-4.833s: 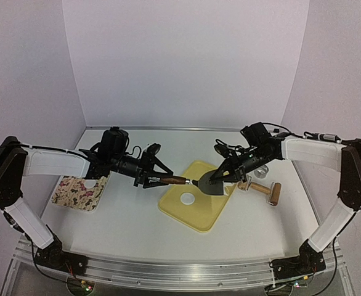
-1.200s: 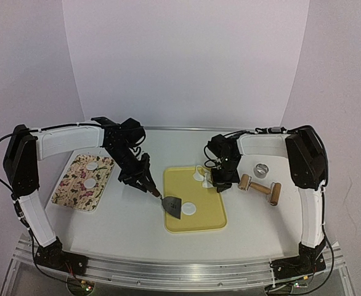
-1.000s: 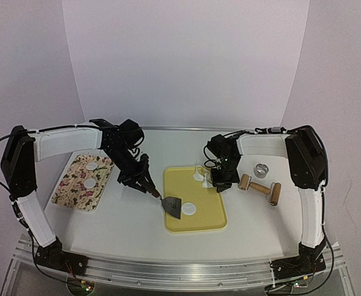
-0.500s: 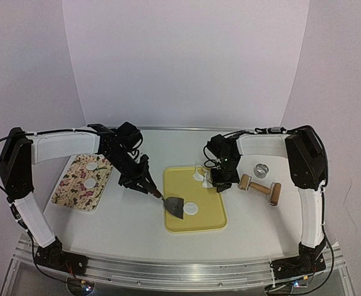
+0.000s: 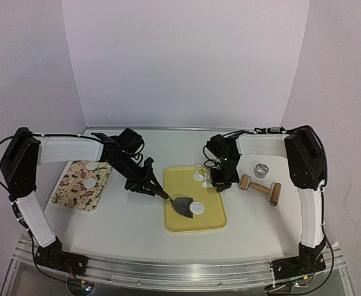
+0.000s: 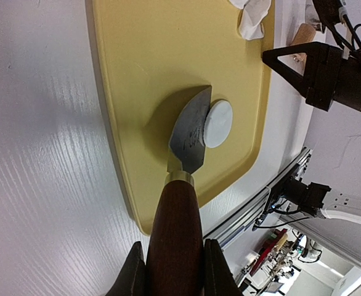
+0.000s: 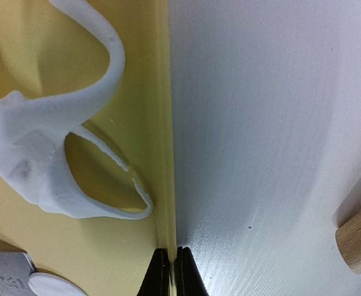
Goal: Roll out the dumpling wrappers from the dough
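Dumpling wrapper (image 5: 198,208) flat on yellow board (image 5: 196,223), against scraper (image 5: 182,203) blade; two more wrappers (image 5: 89,182) on floral tray (image 5: 69,192); left gripper (image 5: 145,187) clamped on scraper's wooden handle; right gripper (image 5: 222,182) fingers together at board's edge

Rolling pin (image 5: 259,187) just beside right gripper (image 5: 225,185)

spatula (image 6: 190,132) blade now at wrapper (image 6: 219,123) edge
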You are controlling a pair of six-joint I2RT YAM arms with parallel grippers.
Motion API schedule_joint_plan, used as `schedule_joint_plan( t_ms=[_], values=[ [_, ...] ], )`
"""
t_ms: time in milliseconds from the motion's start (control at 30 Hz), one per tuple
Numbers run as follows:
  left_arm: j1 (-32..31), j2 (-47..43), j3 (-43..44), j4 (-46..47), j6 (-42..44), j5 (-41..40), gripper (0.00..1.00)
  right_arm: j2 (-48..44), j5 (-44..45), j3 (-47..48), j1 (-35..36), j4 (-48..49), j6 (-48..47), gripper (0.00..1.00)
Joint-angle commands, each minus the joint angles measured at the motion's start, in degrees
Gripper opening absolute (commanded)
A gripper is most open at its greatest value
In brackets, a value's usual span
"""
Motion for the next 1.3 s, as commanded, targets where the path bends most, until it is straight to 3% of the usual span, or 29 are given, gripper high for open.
schedule_joint_plan(
  t_ms=[0,433,1267],
  values=[
    [-0.38,2.46,-2.95,4.02,-0.69,-3.50,0.00,2.70,0.79,0.54,1.40,1.27,1.73,0.00],
    [-0.46,7.53,-6.21,16.81,0.44,-0.14,0.00,4.44,-0.66,2.83,1.37,-0.22,3.43,0.00],
    [-3.64,13.08,-5.72,26.07,-2.03,0.78,0.00,4.15,-0.38,3.38,1.46,-1.12,4.51,0.00]
  ],
)
